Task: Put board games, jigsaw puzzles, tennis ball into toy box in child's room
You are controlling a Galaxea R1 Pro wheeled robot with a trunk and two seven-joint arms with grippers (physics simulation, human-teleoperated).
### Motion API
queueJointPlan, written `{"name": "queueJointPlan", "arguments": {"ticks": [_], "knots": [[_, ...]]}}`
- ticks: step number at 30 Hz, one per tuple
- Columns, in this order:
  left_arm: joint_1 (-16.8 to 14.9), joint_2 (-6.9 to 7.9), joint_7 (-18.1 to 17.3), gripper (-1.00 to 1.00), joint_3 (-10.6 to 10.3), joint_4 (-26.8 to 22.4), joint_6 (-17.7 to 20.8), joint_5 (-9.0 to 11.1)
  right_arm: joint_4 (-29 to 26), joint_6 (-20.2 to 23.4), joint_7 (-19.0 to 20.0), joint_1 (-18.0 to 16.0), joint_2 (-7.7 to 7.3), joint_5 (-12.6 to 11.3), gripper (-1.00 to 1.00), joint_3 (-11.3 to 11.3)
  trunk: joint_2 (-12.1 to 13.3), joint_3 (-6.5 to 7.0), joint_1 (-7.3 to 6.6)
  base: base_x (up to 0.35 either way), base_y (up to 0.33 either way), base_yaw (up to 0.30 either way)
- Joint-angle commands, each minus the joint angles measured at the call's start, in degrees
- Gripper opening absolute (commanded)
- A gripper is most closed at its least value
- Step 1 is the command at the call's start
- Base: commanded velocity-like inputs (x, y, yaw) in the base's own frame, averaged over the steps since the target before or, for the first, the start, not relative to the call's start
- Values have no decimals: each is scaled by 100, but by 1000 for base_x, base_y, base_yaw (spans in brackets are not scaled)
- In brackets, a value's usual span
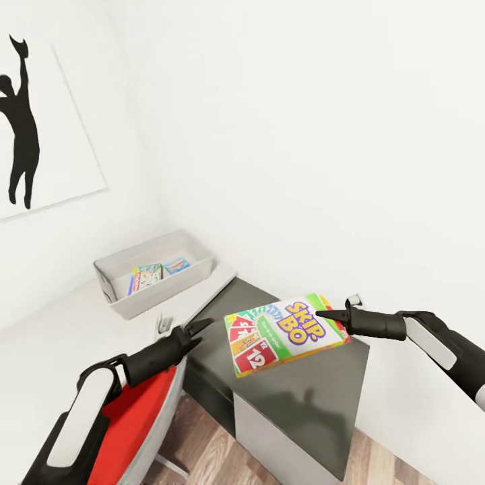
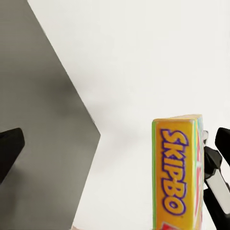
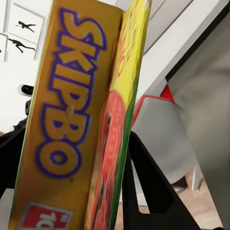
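My right gripper (image 1: 329, 314) is shut on the edge of the rainbow SKIP-BO board game (image 1: 286, 331) and holds it tilted in the air above a dark-grey cabinet top (image 1: 303, 397). In the right wrist view the game's yellow side (image 3: 62, 120) sits between the black fingers (image 3: 148, 191). My left gripper (image 1: 201, 331) hovers just left of the game, open and holding nothing; both of its fingers (image 2: 9, 148) show in the left wrist view, apart from the game (image 2: 175, 172). The light-grey toy box (image 1: 168, 289) stands on the pale table (image 1: 60, 330) by the wall corner, with a white-green board game (image 1: 147, 276) and a blue one (image 1: 176, 264) inside.
A red-seated chair (image 1: 135, 411) stands under my left arm, between the table and the cabinet. White walls close in behind and to the right. A black player silhouette picture (image 1: 23, 128) hangs at the left. Wood-plank floor (image 1: 202, 458) shows below.
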Motion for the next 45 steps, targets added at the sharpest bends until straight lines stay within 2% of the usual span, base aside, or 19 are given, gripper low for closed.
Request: {"name": "queueJointPlan", "arguments": {"ticks": [1,7,12,14,15,17,20,24,25,26,27,30,35,39,40,45], "knots": [[17,7,1,100,35,-2,13,10,-2,43,-2,-8,-8,-62,-100,19,-12,-8,4,0,0,274],[145,26,-16,100,280,-14,9,9,-2,57,7,-18,-18,-68,-100,15,-12,10,4,0,0,275],[287,98,-41,100,472,-59,8,13,5,161,20,-66,-1,-80,-100,9,-12,21,4,0,0,278],[432,191,-135,100,606,-93,-3,14,25,414,4,-247,90,-80,-100,-39,-12,23,4,0,0,282],[432,191,-135,100,606,-93,-3,14,25,414,4,-247,90,-80,-100,-39,-12,24,4,0,0,283],[525,262,-275,100,689,-106,-27,15,59,597,-15,-460,248,-64,-100,-64,-12,25,4,0,0,284],[641,361,-572,100,786,-117,-87,12,257,852,-148,-816,589,-46,-100,-88,-12,26,4,0,0,286],[770,456,-913,100,879,-124,-223,9,708,1183,-490,-1394,1078,-30,-100,-104,-12,27,4,0,0,287],[825,480,-1042,100,902,-128,-300,8,895,1277,-653,-1654,1315,-23,-100,-107,-12,27,4,0,0,288],[849,488,-1098,100,909,-128,-332,8,983,1315,-732,-1761,1422,-20,-100,-110,-12,27,4,0,0,288],[849,488,-1098,100,909,-128,-332,8,983,1315,-732,-1761,1422,-20,-100,-110,-12,27,4,0,0,288],[895,506,-1209,100,931,-129,-396,7,1205,1395,-919,-2034,1666,-17,-100,-116,-12,27,4,0,0,290],[928,515,-1289,100,938,-129,-444,7,1441,1454,-1074,-2511,1935,-13,-100,-111,-12,28,4,0,0,291],[918,511,-1316,100,943,-129,-458,7,1771,1474,-1276,-2821,2279,-13,-100,-110,-12,28,4,0,0,292],[918,511,-1316,100,943,-129,-458,7,1771,1474,-1276,-2821,2279,-13,-100,-110,-12,28,4,0,0,292],[648,565,-1332,100,959,-130,-450,12,2493,1469,-1701,-3353,2650,-18,-100,-112,-12,24,4,0,0,290]]}}
